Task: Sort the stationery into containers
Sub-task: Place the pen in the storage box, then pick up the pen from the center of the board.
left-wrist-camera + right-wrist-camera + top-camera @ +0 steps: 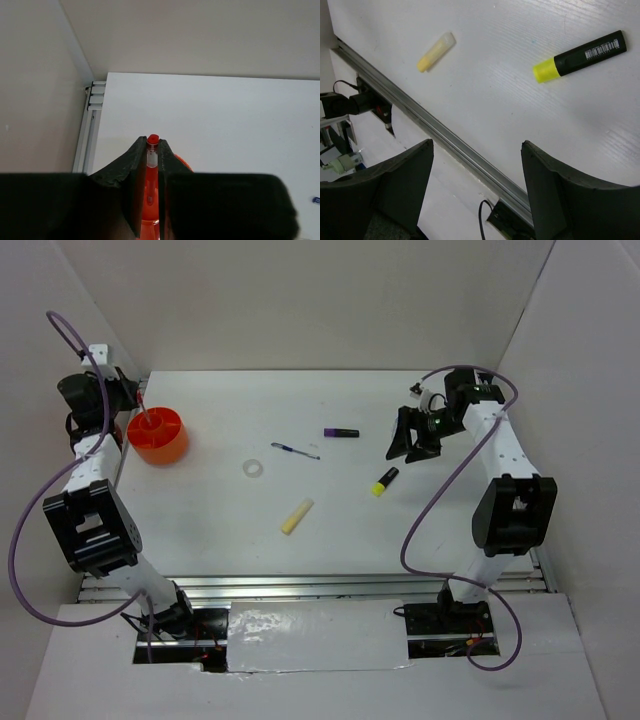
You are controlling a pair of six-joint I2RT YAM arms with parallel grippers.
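The red pen (151,159) stands pinched in the clenched left gripper (152,148) over the orange-red cup (160,437), near the far-left corner of the tabletop (200,530). Its lower end shows below the fingers. The right gripper (476,150) hangs spread and empty near the black-yellow highlighter (580,56).

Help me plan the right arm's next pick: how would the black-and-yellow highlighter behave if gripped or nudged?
The highlighter looks like hard plastic, so probably stiff and light. Its glossy black casing may slip when squeezed. The body seems broad and flattish, so it should slide rather than roll.
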